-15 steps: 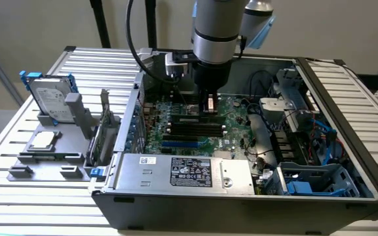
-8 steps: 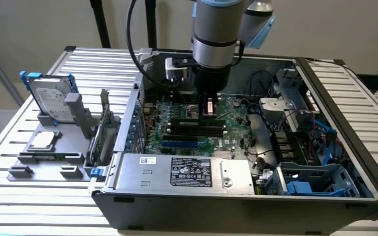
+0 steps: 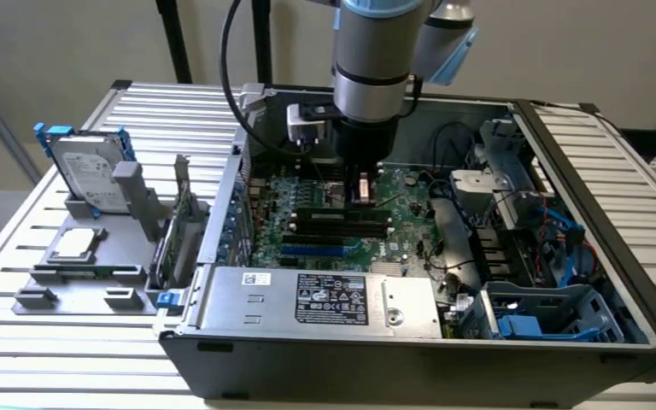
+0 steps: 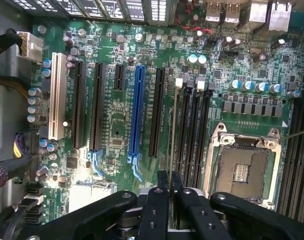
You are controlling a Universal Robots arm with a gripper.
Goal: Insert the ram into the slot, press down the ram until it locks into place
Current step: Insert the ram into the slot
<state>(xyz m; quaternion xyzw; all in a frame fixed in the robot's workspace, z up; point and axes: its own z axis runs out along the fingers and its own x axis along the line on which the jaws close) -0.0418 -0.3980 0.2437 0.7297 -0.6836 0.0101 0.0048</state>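
Observation:
My gripper (image 3: 362, 193) hangs inside the open computer case (image 3: 248, 359), low over the green motherboard (image 3: 408, 192). In the wrist view its two black fingers (image 4: 162, 200) are shut on the ram (image 4: 173, 130). The ram appears edge-on as a thin line running away from the fingertips. It lies along the outermost of several parallel black memory slots (image 4: 183, 135), on the side facing the blue slot (image 4: 138, 110). That slot has a white clip (image 4: 179, 82) at its far end. Whether the ram's lower edge sits in the slot cannot be told.
The square metal CPU socket (image 4: 242, 165) lies beside the memory slots. Black expansion slots (image 4: 97, 105) and a white one (image 4: 55, 95) lie beyond the blue slot. A power supply (image 3: 317, 295) fills the case front, with blue drive cages (image 3: 545, 316) at the exterior view's right. A hard drive (image 3: 89, 175) stands outside.

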